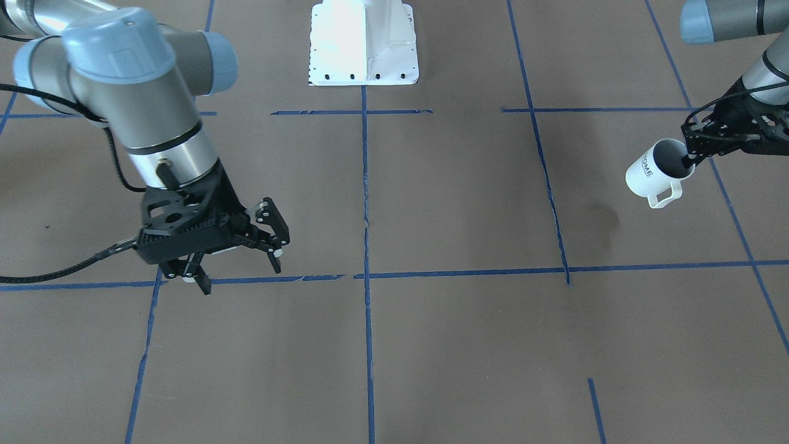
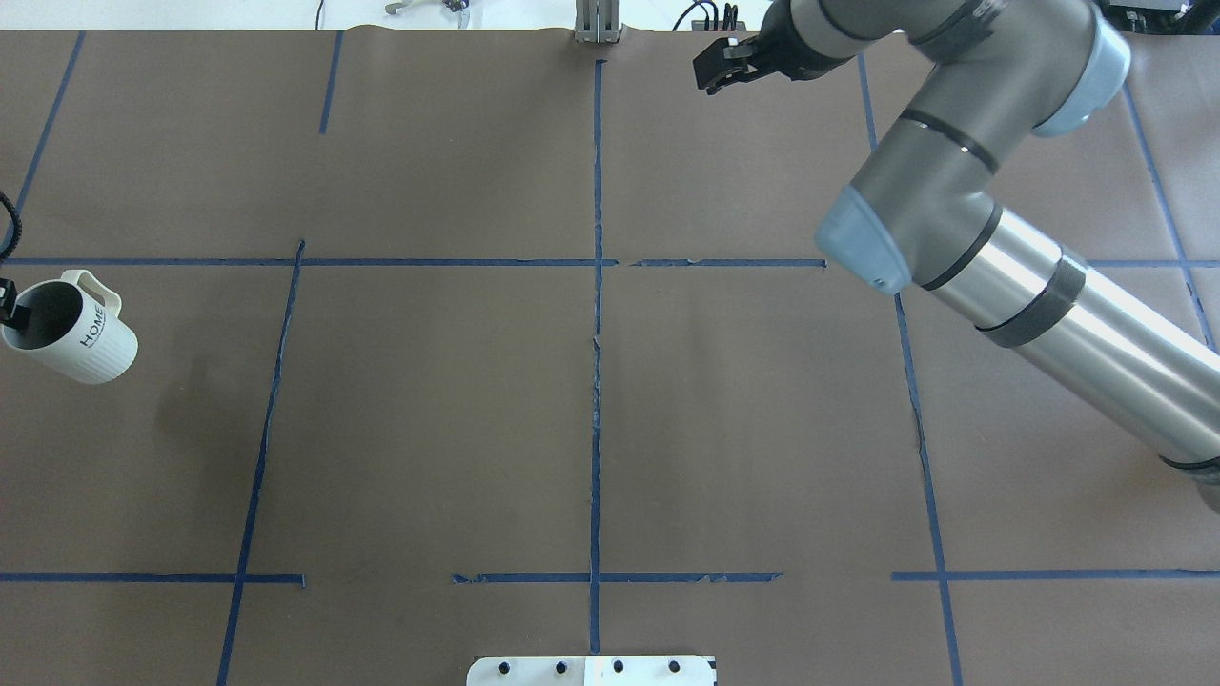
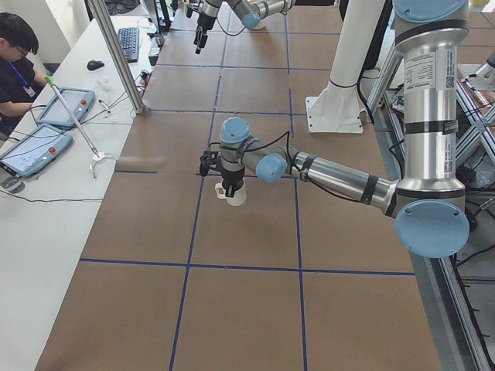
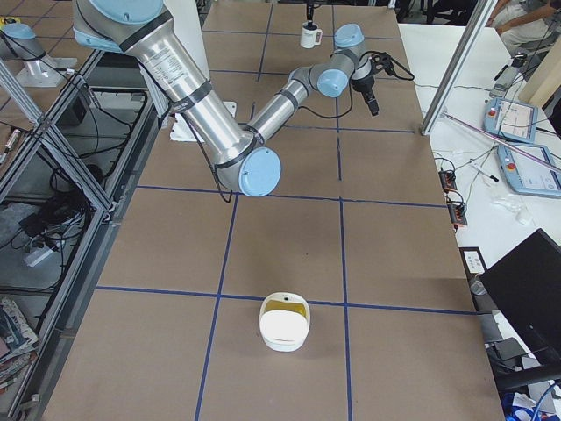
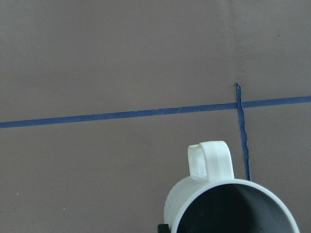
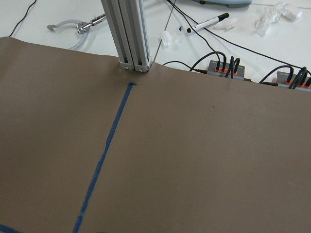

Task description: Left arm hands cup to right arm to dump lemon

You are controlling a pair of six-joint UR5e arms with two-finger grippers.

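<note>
The white cup (image 1: pixel 647 176) with dark "HOME" lettering hangs tilted above the table at its left end, its handle turned away from the robot. My left gripper (image 1: pixel 690 161) is shut on its rim, one finger inside the mouth. The overhead view shows the cup (image 2: pixel 76 333) at the left edge, and the left wrist view shows the cup (image 5: pixel 228 204) with a dark grey inside. The lemon is not in view. My right gripper (image 1: pixel 240 276) hovers open and holds nothing, far from the cup; in the overhead view the right gripper (image 2: pixel 722 69) is near the table's far edge.
The robot's white base (image 1: pixel 363 46) stands at the middle of the near edge. A white bowl-like container (image 4: pixel 283 322) with a yellowish inside sits at the table's right end. A metal post (image 6: pixel 129 34), cables and a person's side table lie past the far edge.
</note>
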